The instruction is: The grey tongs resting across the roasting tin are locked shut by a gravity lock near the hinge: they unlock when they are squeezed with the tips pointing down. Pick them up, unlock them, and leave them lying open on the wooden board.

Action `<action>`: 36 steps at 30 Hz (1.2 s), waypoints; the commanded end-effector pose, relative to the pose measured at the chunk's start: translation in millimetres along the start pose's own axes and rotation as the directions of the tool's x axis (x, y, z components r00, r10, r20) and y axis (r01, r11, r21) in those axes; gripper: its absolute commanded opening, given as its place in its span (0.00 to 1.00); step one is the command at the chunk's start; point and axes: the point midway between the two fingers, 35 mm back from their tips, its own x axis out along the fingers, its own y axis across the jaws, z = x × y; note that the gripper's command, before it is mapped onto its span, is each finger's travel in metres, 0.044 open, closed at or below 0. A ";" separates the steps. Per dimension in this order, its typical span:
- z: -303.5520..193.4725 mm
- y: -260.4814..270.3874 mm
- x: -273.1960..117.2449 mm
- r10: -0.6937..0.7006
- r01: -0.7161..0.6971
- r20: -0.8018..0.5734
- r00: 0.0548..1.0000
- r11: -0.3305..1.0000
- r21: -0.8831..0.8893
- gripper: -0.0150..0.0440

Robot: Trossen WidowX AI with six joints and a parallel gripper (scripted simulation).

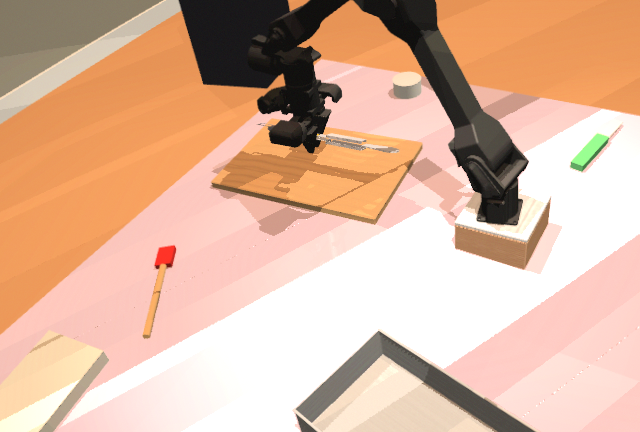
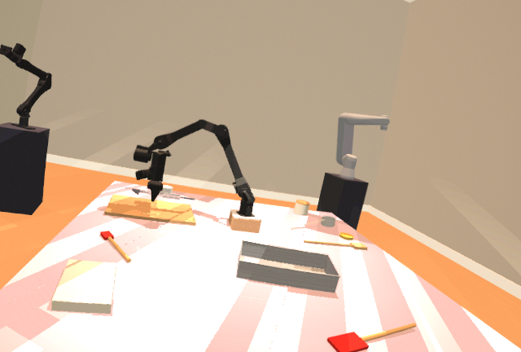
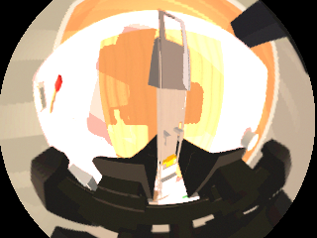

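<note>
My gripper [image 1: 311, 146] [image 2: 154, 198] [image 3: 165, 137] points down over the back part of the wooden board [image 1: 356, 205] [image 2: 185, 214] [image 3: 210, 64]. It is shut on the grey tongs [image 1: 343, 144] [image 2: 181, 196] [image 3: 170, 106]. The tongs lie nearly level across the fingers, low over the board; I cannot tell whether they touch it. Their arms look close together in the wrist view. Whether the lock is on is too small to tell. The grey roasting tin [image 1: 439, 378] [image 2: 286, 274] stands well away from the board, with no tongs on it.
A red-headed spatula [image 1: 165, 256] [image 2: 107, 235] and a cream block [image 1: 62, 370] [image 2: 85, 284] lie in front. A round grey-white tub [image 1: 406, 87] [image 2: 167, 190] stands behind the board. The arm's base block [image 1: 491, 246] [image 2: 244, 223] stands right of the board.
</note>
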 end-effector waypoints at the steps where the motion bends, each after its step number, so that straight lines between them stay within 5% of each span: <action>1: 0.1 0.0 -0.2 0.000 0.000 0.000 1.000 1.000 0.000 0.27; 18: 0.1 0.0 -0.2 0.000 0.000 0.000 1.000 1.000 0.000 1.00; 24: 3.3 15.4 -6.3 0.001 -0.001 0.001 1.000 1.000 -0.003 1.00; 36: -0.4 150.5 -63.0 0.012 -0.012 0.001 1.000 1.000 -0.003 1.00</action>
